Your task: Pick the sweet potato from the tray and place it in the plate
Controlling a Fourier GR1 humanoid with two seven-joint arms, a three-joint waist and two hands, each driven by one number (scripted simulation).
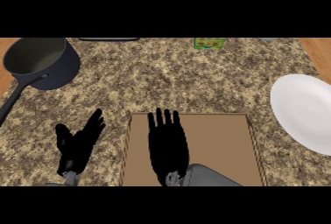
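Right hand [168, 142] flat, fingers straight, over tray [223, 144], hiding sweet potato, plate [304, 111] right, left hand [79, 142] open

Tray [223, 144] at near centre of the surface [168, 74]; plate [304, 111] to its right, pot [42, 61] far left.

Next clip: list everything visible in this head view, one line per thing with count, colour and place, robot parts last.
Speckled granite counter: one, brown and beige, fills the view.
Flat rectangular brown tray: one, lower centre.
Round white plate: one, right edge, cut off by it.
Dark grey saucepan with long handle: one, upper left.
Small green packet: one, top edge.
Sweet potato: none visible; possibly hidden under the hand.
Left hand: black, open, left of the tray.
Right hand: black, fingers straight, over the tray's left part.
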